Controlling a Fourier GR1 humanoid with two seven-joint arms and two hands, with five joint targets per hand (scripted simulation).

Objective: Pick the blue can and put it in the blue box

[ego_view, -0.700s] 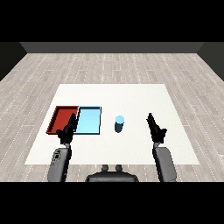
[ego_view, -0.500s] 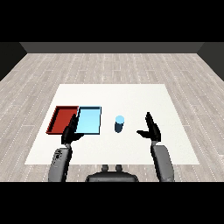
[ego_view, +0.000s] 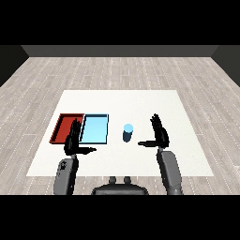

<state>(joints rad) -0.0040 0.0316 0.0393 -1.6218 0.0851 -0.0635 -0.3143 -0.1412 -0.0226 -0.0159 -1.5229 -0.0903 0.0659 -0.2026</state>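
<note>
Head view: a white table [ego_view: 140,101] stands on a grey plank floor [ego_view: 117,70], with a dark wall behind it.

Blue can [ego_view: 127,132]: upright on the table, right of the light blue tray and clear of it, near the table's middle. Its top is pale blue, its side a darker blue. No brand, label or lettering can be read on it; the can is too small to tell more.

Light blue tray [ego_view: 95,129]: lies flat on the left half of the table, nothing in it. Its left edge meets the red tray [ego_view: 65,127], which lies alongside, also with nothing in it. Neither tray bears any visible writing.

Right hand [ego_view: 159,133]: held up over the table to the right of the can, near it but apart from it. Fingers straight and pointing away from the robot, thumb spread out leftward towards the can. It grasps nothing.

Left hand [ego_view: 73,141]: at the near edge of the two trays, overlapping the near right corner of the red tray in this view. Fingers straight and raised, thumb stretched out to the right. It grasps nothing.

Both grey forearms rise from the lower corners.
</note>
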